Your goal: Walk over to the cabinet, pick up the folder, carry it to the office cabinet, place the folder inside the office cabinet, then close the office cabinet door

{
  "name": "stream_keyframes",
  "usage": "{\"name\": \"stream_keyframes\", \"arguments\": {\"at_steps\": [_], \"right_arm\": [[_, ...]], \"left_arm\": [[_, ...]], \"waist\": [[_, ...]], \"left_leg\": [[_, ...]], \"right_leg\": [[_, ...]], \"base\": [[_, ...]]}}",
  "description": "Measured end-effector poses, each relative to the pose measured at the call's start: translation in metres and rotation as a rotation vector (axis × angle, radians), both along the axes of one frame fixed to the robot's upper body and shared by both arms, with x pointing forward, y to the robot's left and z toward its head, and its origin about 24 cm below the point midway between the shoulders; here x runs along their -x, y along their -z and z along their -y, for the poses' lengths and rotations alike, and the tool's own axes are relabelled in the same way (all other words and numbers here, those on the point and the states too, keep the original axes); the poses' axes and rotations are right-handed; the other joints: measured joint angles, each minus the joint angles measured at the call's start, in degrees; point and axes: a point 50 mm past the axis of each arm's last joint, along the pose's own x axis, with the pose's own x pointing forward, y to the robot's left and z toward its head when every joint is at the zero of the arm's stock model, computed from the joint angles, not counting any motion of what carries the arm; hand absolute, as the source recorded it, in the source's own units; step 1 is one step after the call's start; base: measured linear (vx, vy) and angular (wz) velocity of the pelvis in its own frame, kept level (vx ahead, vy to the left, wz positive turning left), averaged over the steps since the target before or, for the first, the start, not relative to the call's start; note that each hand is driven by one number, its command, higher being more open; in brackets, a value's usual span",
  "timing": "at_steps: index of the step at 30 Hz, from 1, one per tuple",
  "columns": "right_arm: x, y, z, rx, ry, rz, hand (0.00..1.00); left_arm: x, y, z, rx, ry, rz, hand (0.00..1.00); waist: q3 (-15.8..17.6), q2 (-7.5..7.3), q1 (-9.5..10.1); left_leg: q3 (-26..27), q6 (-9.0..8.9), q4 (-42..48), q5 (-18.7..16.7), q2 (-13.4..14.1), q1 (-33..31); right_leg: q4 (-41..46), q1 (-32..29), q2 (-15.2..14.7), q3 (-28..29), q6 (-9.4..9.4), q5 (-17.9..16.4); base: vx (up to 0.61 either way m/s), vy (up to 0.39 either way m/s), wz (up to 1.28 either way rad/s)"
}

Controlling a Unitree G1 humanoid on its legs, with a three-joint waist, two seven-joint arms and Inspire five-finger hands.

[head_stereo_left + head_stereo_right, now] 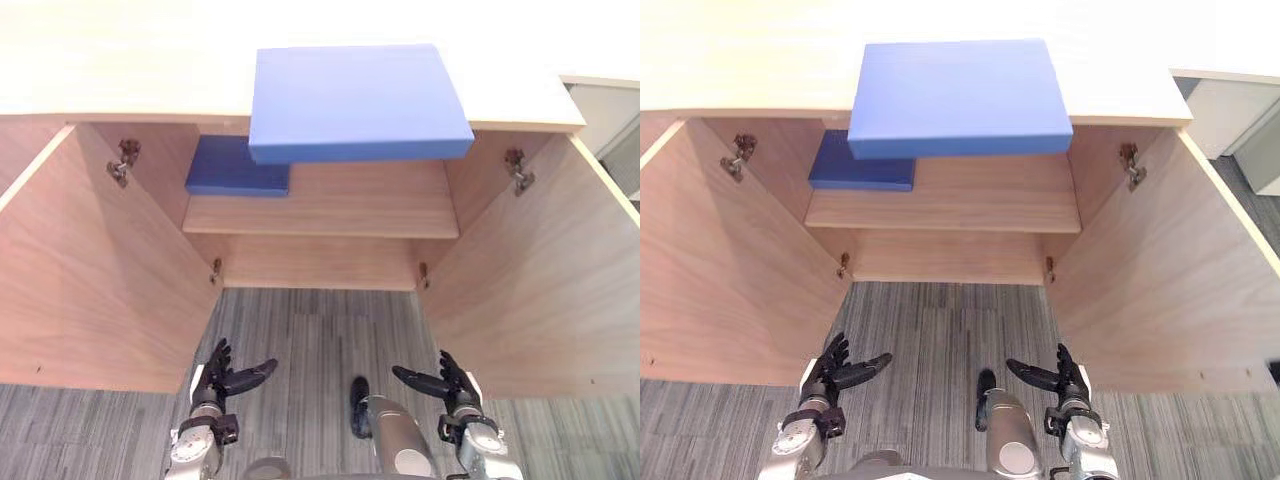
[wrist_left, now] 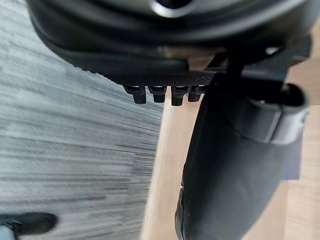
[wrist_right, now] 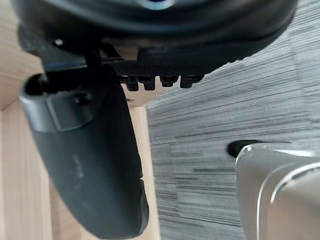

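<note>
Nearest to us, the left hand and the right hand hang low over the grey striped carpet, one to each side, well apart from each other. On both hands we see the fingers straight and slightly spread, with the thumbs pointing inward toward one another; neither hand touches or holds anything. Beyond the hands stands the wooden cabinet with both doors swung wide: the left door opens toward the left hand's side and the right door toward the right hand's side. We note a metal hinge at the upper inner corner on the left and a matching one on the right. On the cabinet top lies the blue folder, flat, with its near edge overhanging the front of the top above the open compartment. Inside, on the shelf, a second blue folder lies flat toward the left rear corner, partly hidden under the overhanging one. Both folders are well apart from the hands.
</note>
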Motion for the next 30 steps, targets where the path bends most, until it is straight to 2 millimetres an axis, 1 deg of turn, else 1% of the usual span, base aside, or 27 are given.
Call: {"name": "stream_keyframes", "arguments": {"at_steps": [1,2,3,4,5,6,7,8,9,10,12,13,16,17,19,20,22,23,25,26,27,29,30], "right_arm": [[0.004,-0.001,-0.003,-0.007,0.004,0.01,1.0],[0.006,-0.001,-0.005,-0.009,0.01,0.015,1.0],[0.004,-0.004,-0.004,-0.006,0.018,0.038,1.0],[0.0,-0.006,-0.002,0.002,0.023,0.05,1.0],[-0.003,-0.007,-0.001,0.004,0.026,0.055,1.0],[-0.006,-0.007,0.0,0.004,0.034,0.059,1.0],[-0.007,-0.007,0.001,0.005,0.037,0.058,1.0],[-0.005,-0.006,0.003,0.005,0.05,0.052,1.0],[-0.001,-0.003,0.001,-0.006,0.058,0.033,1.0],[0.001,-0.002,0.001,-0.006,0.059,0.03,1.0],[0.013,0.002,0.002,-0.006,0.066,-0.003,1.0],[0.014,0.003,0.001,-0.008,0.066,-0.005,1.0],[0.02,0.007,-0.001,-0.015,0.069,-0.033,1.0],[0.02,0.007,-0.001,-0.014,0.068,-0.034,1.0],[0.018,0.006,0.0,-0.007,0.062,-0.029,1.0],[0.018,0.006,0.0,-0.002,0.057,-0.03,1.0],[0.02,0.007,-0.001,0.004,0.051,-0.037,1.0],[0.02,0.007,-0.001,0.005,0.05,-0.037,1.0],[0.021,0.008,-0.001,0.012,0.045,-0.042,1.0],[0.023,0.009,-0.001,0.012,0.045,-0.046,1.0],[0.025,0.011,-0.001,0.015,0.045,-0.055,1.0],[0.029,0.012,0.0,0.032,0.032,-0.068,1.0],[0.035,0.014,0.001,0.041,0.024,-0.089,1.0]], "left_arm": [[0.003,-0.002,0.002,0.007,-0.001,0.013,1.0],[0.004,-0.003,0.003,0.007,0.002,0.019,1.0],[0.004,-0.005,0.005,0.013,0.011,0.028,1.0],[0.003,-0.005,0.007,0.021,0.013,0.033,1.0],[0.003,-0.005,0.008,0.023,0.013,0.034,1.0],[0.003,-0.005,0.008,0.023,0.013,0.034,1.0],[0.003,-0.005,0.008,0.024,0.013,0.034,1.0],[0.002,-0.006,0.009,0.026,0.014,0.038,1.0],[0.001,-0.007,0.008,0.021,0.015,0.042,1.0],[0.001,-0.008,0.007,0.019,0.016,0.049,1.0],[-0.009,-0.021,0.007,0.009,0.028,0.116,1.0],[-0.011,-0.024,0.006,0.004,0.03,0.133,1.0],[-0.02,-0.045,0.0,-0.041,0.046,0.227,1.0],[-0.021,-0.05,-0.001,-0.047,0.045,0.245,1.0],[-0.024,-0.068,-0.002,-0.086,0.047,0.325,1.0],[-0.024,-0.073,-0.002,-0.111,0.054,0.344,1.0],[-0.025,-0.097,0.0,-0.192,0.085,0.438,1.0],[-0.026,-0.102,0.001,-0.212,0.089,0.464,1.0],[-0.029,-0.129,0.002,-0.319,0.108,0.568,1.0],[-0.03,-0.136,0.002,-0.36,0.115,0.594,1.0],[-0.03,-0.155,0.003,-0.471,0.138,0.675,1.0],[-0.03,-0.172,0.005,-0.584,0.166,0.748,1.0],[-0.029,-0.182,0.007,-0.657,0.192,0.795,1.0]], "waist": [[-0.14,0.02,0.55],[-0.27,-0.16,1.01],[-0.67,-0.25,1.51],[-0.85,-0.02,1.66],[-0.91,0.09,1.69],[-1.11,0.44,1.71],[-1.27,0.7,1.69],[-1.73,1.48,1.75],[-2.17,1.17,1.88],[-2.35,1.06,1.76],[-2.41,1.02,1.63],[-2.42,1.01,1.68],[-2.46,1.02,1.65],[-2.53,1.0,1.65],[-2.83,1.03,1.67],[-2.91,1.04,1.68],[-4.13,1.17,1.69],[-4.27,1.2,1.71],[-5.03,1.24,1.7],[-5.39,1.21,1.7],[-5.88,1.26,1.7],[-6.23,1.5,1.69],[-6.59,1.75,1.67]], "left_leg": [[2.13,0.21,7.29,-1.68,3.14,-3.24],[3.19,0.3,8.12,-2.6,3.72,-4.6],[4.28,1.12,5.48,-3.71,3.48,-7.2],[4.5,1.52,-0.94,-3.92,2.46,-8.57],[4.34,1.42,-4.84,-3.83,1.78,-8.76],[3.06,1.05,-13.22,-2.66,0.24,-8.75],[2.49,1.04,-17.49,-0.78,-0.39,-8.5],[1.74,1.91,-23.42,7.49,-1.26,-8.0],[2.36,2.41,-25.76,7.99,-2.27,-6.25],[2.45,2.72,-26.76,8.24,-2.91,-5.78],[2.9,3.19,-29.03,8.56,-4.52,-4.56],[2.92,3.36,-29.66,8.68,-4.84,-4.21],[2.96,3.82,-32.13,9.1,-5.61,-1.91],[2.96,3.81,-32.49,9.2,-5.66,-1.63],[2.9,3.78,-33.72,9.78,-5.8,-1.09],[2.89,3.76,-34.03,9.95,-5.82,-0.93],[2.61,3.77,-35.81,11.0,-5.96,-0.2],[2.59,3.7,-36.09,11.18,-5.98,0.03],[2.37,3.62,-36.91,11.85,-6.11,0.65],[2.34,3.58,-36.91,11.88,-6.15,0.6],[2.28,3.55,-36.88,11.98,-6.31,0.66],[2.16,3.56,-36.9,12.15,-6.36,0.87],[2.12,3.6,-36.92,12.21,-6.39,1.32]], "right_leg": [[-2.96,4.05,1.3,-0.5,-0.41,-0.28],[-4.13,5.29,1.54,-0.47,-0.54,-0.32],[-6.15,7.06,1.63,-0.31,-0.53,-0.19],[-7.62,8.47,1.6,0.17,-0.35,-0.07],[-8.19,8.97,1.57,0.58,-0.25,0.0],[-8.92,9.69,1.53,1.35,0.02,0.17],[-9.41,9.97,1.58,1.68,0.26,0.31],[-10.3,10.5,1.95,2.51,0.83,0.52],[-11.84,11.31,1.39,3.53,1.92,1.15],[-12.57,11.69,0.92,3.54,2.14,1.29],[-14.86,12.86,-0.38,3.68,2.95,1.78],[-15.32,13.14,-0.6,3.69,3.12,1.89],[-16.52,14.9,-1.01,3.68,3.48,2.11],[-16.63,15.03,-1.01,3.69,3.49,2.12],[-16.84,15.13,-0.98,3.67,3.54,2.15],[-16.86,15.14,-0.96,3.67,3.54,2.15],[-16.87,15.22,-0.85,3.52,3.55,2.16],[-16.87,15.33,-0.82,3.51,3.55,2.16],[-16.93,15.73,-0.77,3.49,3.56,2.17],[-17.06,15.76,-0.77,3.55,3.56,2.17],[-17.4,16.02,-0.75,3.75,3.59,2.18],[-17.86,16.46,-0.73,3.82,3.82,2.38],[-17.87,16.92,-0.72,3.85,3.83,2.4]], "base": [[0.34,-0.186,0.15],[0.31,-0.132,-0.08],[0.28,-0.071,-0.17],[0.29,-0.04,-0.19],[0.27,0.027,-0.28],[0.22,0.056,-0.3],[0.26,0.102,-0.39],[0.25,0.135,-0.35],[0.24,0.138,-0.24],[0.2,0.142,-0.06],[0.14,0.128,0.03],[0.12,0.115,0.02],[0.07,0.051,0.02],[0.0,0.0,0.0],[0.0,0.0,0.0],[-0.02,-0.021,0.03],[-0.04,-0.031,0.05],[-0.05,-0.027,0.04],[-0.07,-0.017,0.03],[-0.1,-0.013,0.02],[-0.07,-0.006,0.01],[-0.07,-0.009,0.02],[-0.08,-0.011,0.01]]}}
